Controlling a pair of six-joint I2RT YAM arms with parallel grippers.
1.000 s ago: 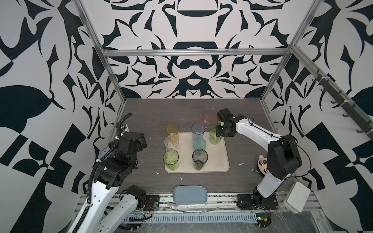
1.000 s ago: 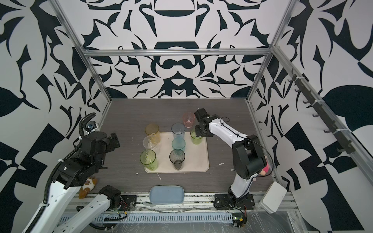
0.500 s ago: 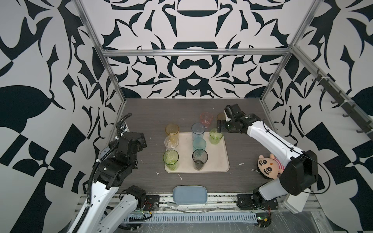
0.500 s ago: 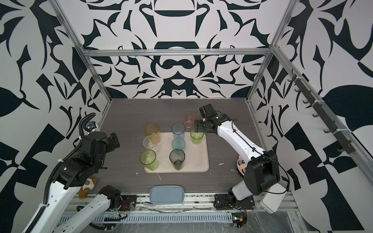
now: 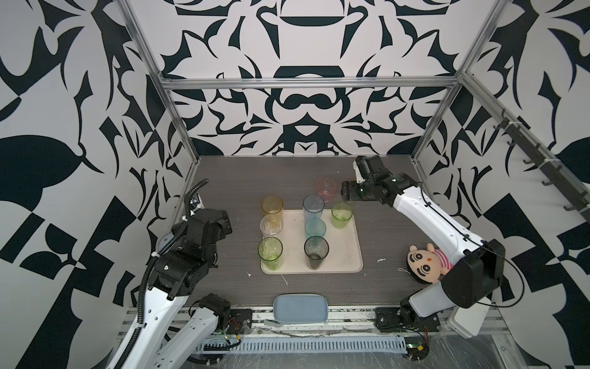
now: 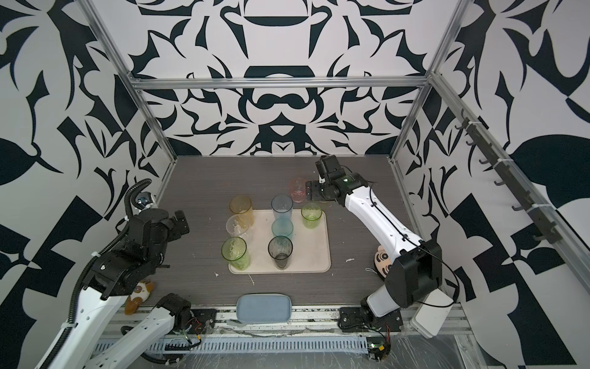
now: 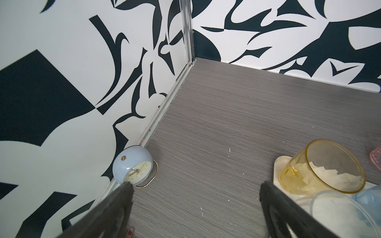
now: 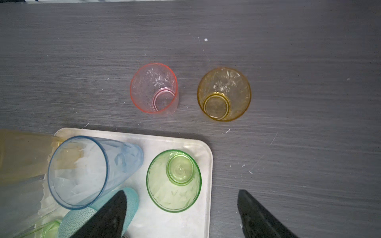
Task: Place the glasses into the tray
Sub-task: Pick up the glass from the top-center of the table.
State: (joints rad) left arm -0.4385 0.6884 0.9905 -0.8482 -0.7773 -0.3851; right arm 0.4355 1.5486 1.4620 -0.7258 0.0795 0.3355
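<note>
In both top views the right claw (image 5: 346, 191) (image 6: 311, 191) hangs spread and empty just beside the pink glass (image 5: 326, 188), which stands on the surface (image 5: 230, 179) off the tray (image 5: 348, 252). The short green glass (image 5: 341, 214) stands upright in the tray corner nearest this claw. The left claw (image 5: 223, 223) is also wide open and empty, well apart from the tray.

In the left wrist view, the left claw's fingers (image 7: 119, 206) stand far apart with only bare surface between them. The tall amber glass (image 7: 321, 167) stands on a tray corner ahead of one finger, and a blue clock (image 7: 133, 170) stands by the wall ahead of the other.

In the right wrist view, the right claw's fingers (image 8: 257, 216) are wide and grip nothing. The short green glass sits just ahead of the gap. The pink glass and a short amber glass (image 8: 224, 94) stand farther ahead, side by side off the tray.
</note>
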